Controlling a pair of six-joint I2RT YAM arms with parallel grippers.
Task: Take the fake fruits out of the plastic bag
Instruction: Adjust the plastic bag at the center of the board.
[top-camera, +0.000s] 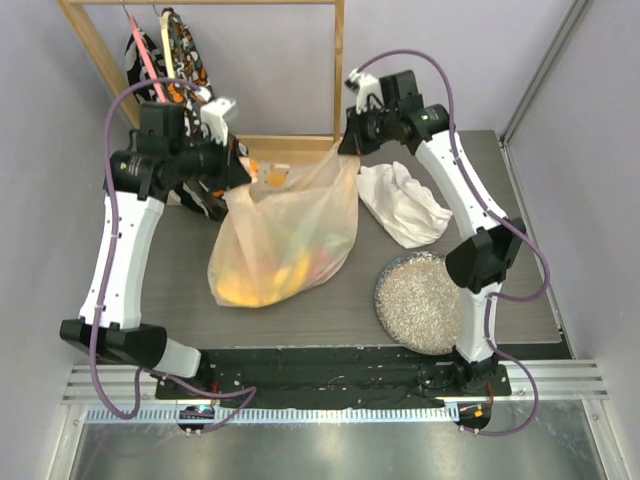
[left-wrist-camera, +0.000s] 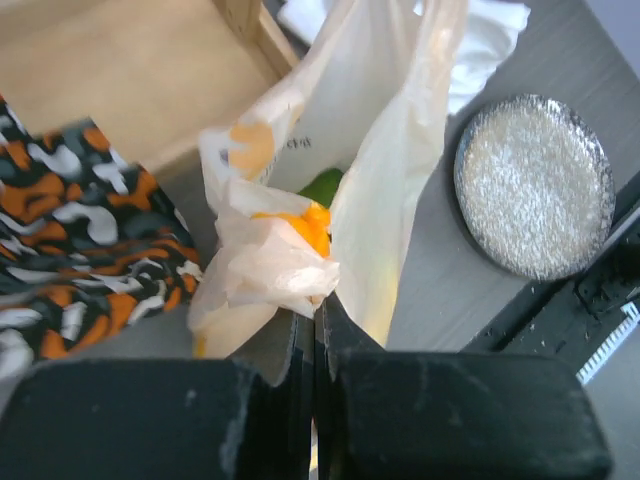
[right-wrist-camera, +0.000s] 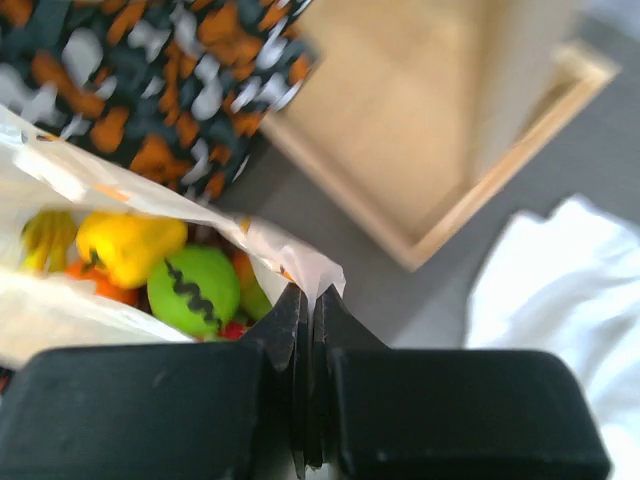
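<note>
The translucent peach plastic bag (top-camera: 285, 235) hangs above the table, held up by both arms at its top corners. My left gripper (top-camera: 240, 172) is shut on the bag's left edge (left-wrist-camera: 280, 270). My right gripper (top-camera: 350, 145) is shut on the bag's right edge (right-wrist-camera: 300, 265). The fake fruits lie inside the bag (top-camera: 275, 275), seen as yellow and orange shapes through the film. The right wrist view shows a green lime (right-wrist-camera: 195, 290), a yellow fruit (right-wrist-camera: 125, 245) and a banana bunch (right-wrist-camera: 45, 240) in the open mouth. The left wrist view shows an orange fruit (left-wrist-camera: 300, 225) and a bit of green (left-wrist-camera: 322, 185).
A white cloth (top-camera: 405, 205) lies right of the bag. A round dish of pale grains (top-camera: 418, 300) sits at the front right. An orange-black-white patterned fabric (top-camera: 165, 60) hangs on a wooden frame (top-camera: 338, 70) at the back left.
</note>
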